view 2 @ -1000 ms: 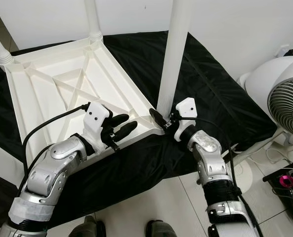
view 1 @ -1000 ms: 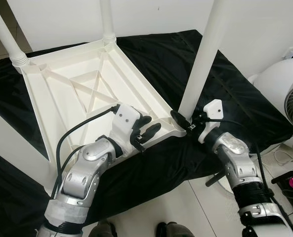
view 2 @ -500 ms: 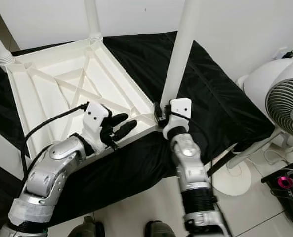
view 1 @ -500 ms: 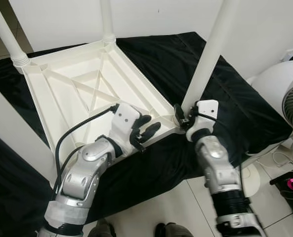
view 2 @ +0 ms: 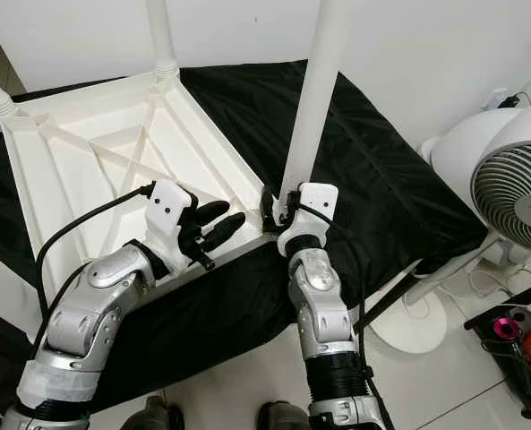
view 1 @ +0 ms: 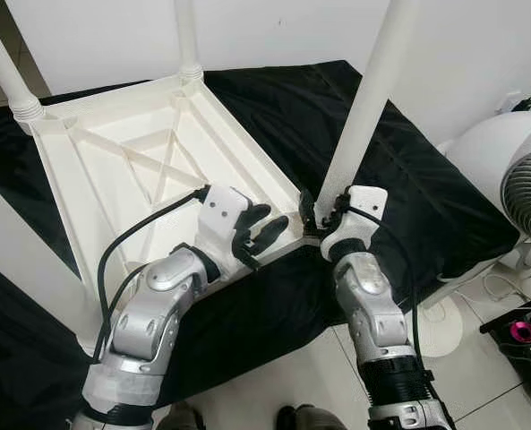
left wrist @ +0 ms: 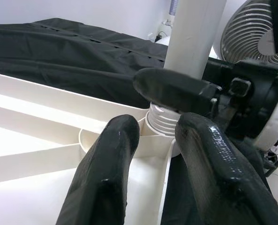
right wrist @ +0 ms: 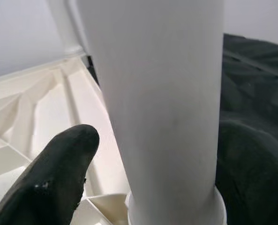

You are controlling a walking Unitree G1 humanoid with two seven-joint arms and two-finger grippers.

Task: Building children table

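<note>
A white plastic children's table lies upside down on a black cloth, its legs pointing up. My right gripper is open around the base of the near right leg, just above its threaded collar. In the right wrist view one black finger stands clear of that leg; the other finger is hidden behind it. My left gripper rests open on the table's near rim beside that corner, with its two fingers spread and nothing between them.
Three more legs stand at the far left, far middle and near left. A white pedestal fan stands on the tiled floor at the right, a pink hair dryer below it. A person's shoes show at the bottom edge.
My right forearm has swung in from the right to below the leg, its wrist turning around the leg's base. The left gripper has stayed on the rim.
</note>
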